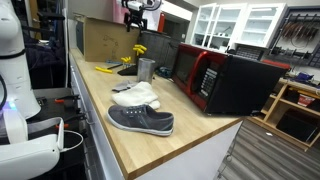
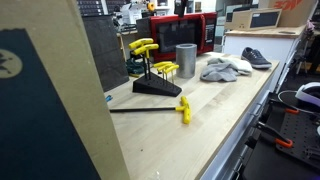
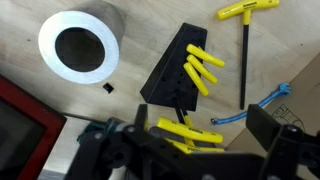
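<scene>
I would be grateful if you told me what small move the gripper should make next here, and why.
Probably descend straight toward the yellow hex keys in the black stand: the gripper hangs open high above them, holding nothing, and the metal cup stands clear to one side.

The glossy white robot arm (image 1: 12, 60) has smooth, rounded shells with dark gaps between its segments, and a pale blue light glows on its lower casing. In an exterior view the black clamps by its base carry small orange-red patches. In the wrist view the fingers (image 3: 268, 128) are matt black, blocky and blurred. A teal speck beside them may be a fitting or cable.
</scene>
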{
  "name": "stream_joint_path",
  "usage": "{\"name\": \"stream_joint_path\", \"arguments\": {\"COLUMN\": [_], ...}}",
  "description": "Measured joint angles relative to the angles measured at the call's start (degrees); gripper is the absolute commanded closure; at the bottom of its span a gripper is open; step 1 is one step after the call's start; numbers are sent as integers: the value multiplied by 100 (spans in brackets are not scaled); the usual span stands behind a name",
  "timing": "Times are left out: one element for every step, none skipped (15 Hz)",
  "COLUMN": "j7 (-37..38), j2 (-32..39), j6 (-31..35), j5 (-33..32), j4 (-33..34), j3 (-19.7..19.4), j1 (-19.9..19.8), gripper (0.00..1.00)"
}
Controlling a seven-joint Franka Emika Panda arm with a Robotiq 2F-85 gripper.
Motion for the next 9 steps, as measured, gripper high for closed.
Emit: {"name": "stream_joint_path", "arguments": {"j7": [0, 0, 0, 0, 0, 0, 0, 0, 0], "j2": [0, 0, 0, 0, 0, 0, 0, 0, 0], "j6": [-1, -1, -2, -2, -2, -2, -3, -3, -3], "j5": [0, 0, 0, 0, 0, 0, 0, 0, 0], "j4": [0, 0, 0, 1, 1, 1, 1, 1, 1], "j3": [0, 0, 0, 0, 0, 0, 0, 0, 0], "j1": [0, 0, 0, 0, 0, 0, -1, -1, -1], "gripper": [0, 0, 0, 0, 0, 0, 0, 0, 0]}}
